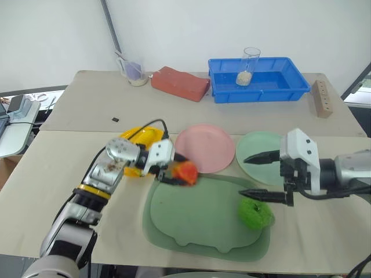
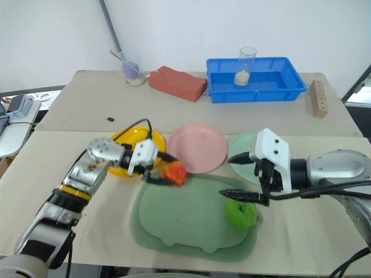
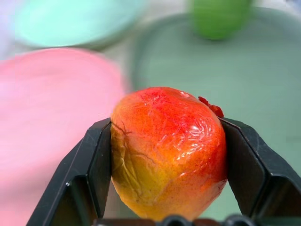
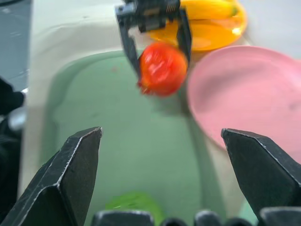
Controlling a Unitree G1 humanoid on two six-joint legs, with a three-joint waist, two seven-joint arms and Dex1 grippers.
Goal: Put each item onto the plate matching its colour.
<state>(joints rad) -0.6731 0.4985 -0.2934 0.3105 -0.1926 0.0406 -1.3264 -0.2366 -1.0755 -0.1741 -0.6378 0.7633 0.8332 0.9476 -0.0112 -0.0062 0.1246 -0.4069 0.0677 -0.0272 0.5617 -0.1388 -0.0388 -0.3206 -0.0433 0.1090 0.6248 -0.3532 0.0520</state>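
At centre frame, the left gripper is clamping its jaws on the round red-and-orange toy fruit, carrying it beside the pale pink plastic plate, its colour match, while the right gripper is hanging wide open over the green toy apple on the dull-green tray.

Three round plates in a row: one yellow plate, one pink plate, one mint plate. Three toy fruits: one banana, one red-orange fruit, one green apple. One large dull-green tray. One blue bin. One clear glass. One red brick. One wooden block with holes. One small cup holding a spoon.
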